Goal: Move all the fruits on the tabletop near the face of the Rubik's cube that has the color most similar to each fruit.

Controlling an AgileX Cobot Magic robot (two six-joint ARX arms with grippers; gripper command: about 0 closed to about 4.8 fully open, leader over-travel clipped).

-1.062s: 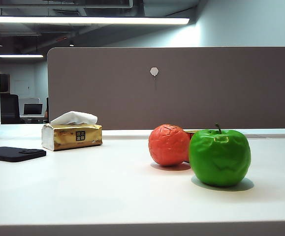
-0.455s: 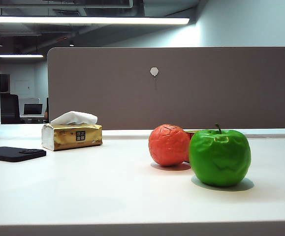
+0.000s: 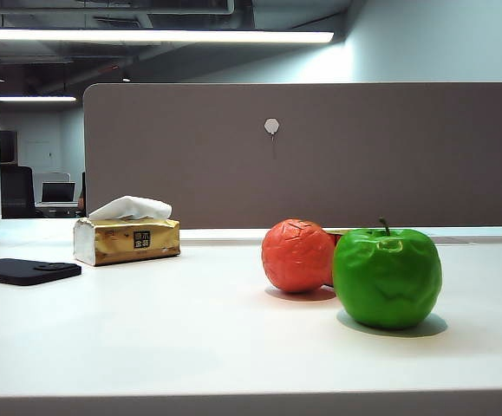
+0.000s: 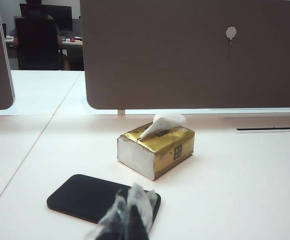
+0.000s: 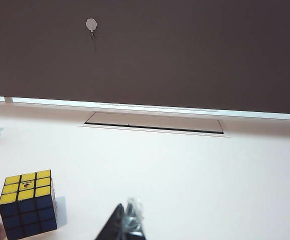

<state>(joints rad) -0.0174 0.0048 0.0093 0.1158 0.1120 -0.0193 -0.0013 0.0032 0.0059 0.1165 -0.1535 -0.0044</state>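
The green apple (image 3: 387,277) sits lower right, nearest; its glossy, dented, probably rigid skin may slip, so grip across its widest part. Behind it, touching or nearly so, is the red fruit (image 3: 297,255); the apple hides most of the cube (image 5: 28,204). The left gripper (image 4: 127,217) above the black pad (image 4: 84,196) and the right gripper (image 5: 126,225) near the cube both appear closed and empty.

The white tabletop (image 3: 146,338) bears a green apple (image 3: 387,277), red-orange fruit (image 3: 297,256), Rubik's cube (image 5: 27,204), tissue box (image 3: 127,239) and black phone (image 3: 25,270).

left end effector (image 4: 127,220) closed, right end effector (image 5: 127,225) closed, both low
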